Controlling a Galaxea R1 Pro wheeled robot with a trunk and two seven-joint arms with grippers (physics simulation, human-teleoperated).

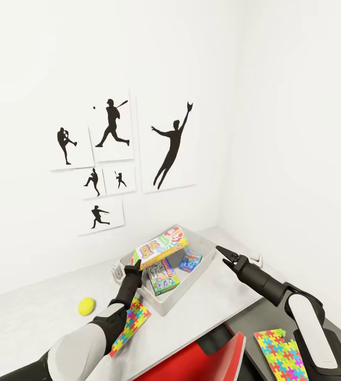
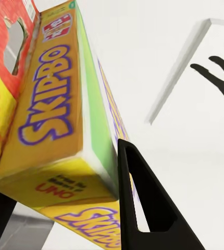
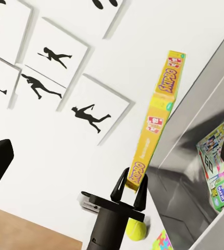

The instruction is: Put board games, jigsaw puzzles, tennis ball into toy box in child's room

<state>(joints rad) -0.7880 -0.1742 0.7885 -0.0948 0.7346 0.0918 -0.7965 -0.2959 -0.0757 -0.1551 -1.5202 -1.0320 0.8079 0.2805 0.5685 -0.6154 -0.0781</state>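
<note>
— Head view: what's the setting?
— A white table (image 1: pixel 27 317) in a white corner, baseball silhouette prints (image 1: pixel 170 148) upper left. At lower centre, the grey toy box (image 1: pixel 204 248) holds two board games (image 1: pixel 162 278). The tennis ball (image 1: pixel 86 305) lies lower left, one puzzle (image 1: pixel 133 323) beside the box, another puzzle (image 1: pixel 278 352) on the dark desk (image 1: pixel 276 320) at lower right.
— The grippers?
— The left gripper (image 1: pixel 135 263) pinches a yellow Skip-Bo game (image 1: pixel 162 247) above the box. The right gripper (image 1: pixel 224 253), right of the box, is parted, holding nothing.
— Left wrist view?
— The game's yellow edge (image 2: pixel 49 114) fills the left, a black finger (image 2: pixel 143 203) pressed against it.
— Right wrist view?
— The left gripper (image 3: pixel 132 194) at lower centre clamps the upright game (image 3: pixel 156 125); the ball (image 3: pixel 136 229) sits below it, the box (image 3: pixel 195 156) at right.
</note>
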